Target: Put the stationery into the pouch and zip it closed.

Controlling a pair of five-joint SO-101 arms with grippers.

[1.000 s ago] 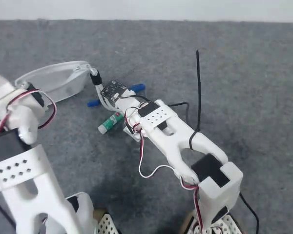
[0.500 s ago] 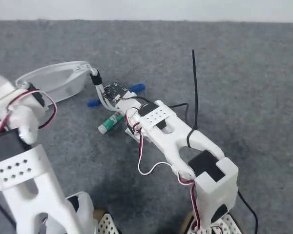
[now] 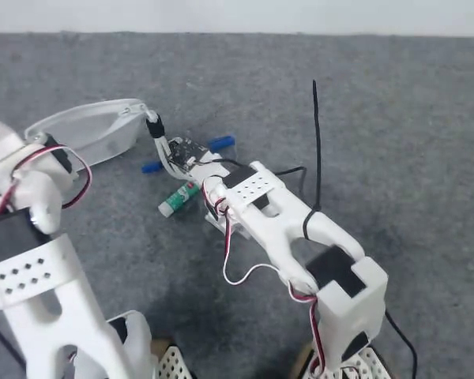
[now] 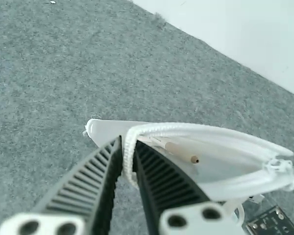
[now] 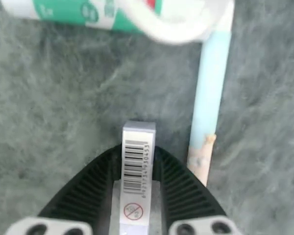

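My left gripper (image 4: 127, 147) is shut on the zip rim of the white pouch (image 4: 210, 166), holding its mouth open; a beige stick (image 4: 179, 152) lies inside. In the high view the pouch (image 3: 91, 130) sits at the far left. My right gripper (image 5: 137, 154) is shut on a small white eraser (image 5: 138, 134) with a barcode label, low over the carpet. Beside it lie a light blue pen (image 5: 208, 93) and a green-and-white glue stick (image 5: 63, 12). From above, the glue stick (image 3: 178, 199) and blue pen (image 3: 221, 143) lie beside the right arm's wrist.
Grey carpet (image 3: 395, 118) covers the table, with open room to the right and the back. A black cable (image 3: 317, 142) rises over the right arm. A white cable (image 5: 176, 29) loops across the right wrist view. Both arm bases stand at the near edge.
The right arm's wrist has shifted slightly toward the near edge, and the black cable swayed. The left arm and the pouch have kept still.
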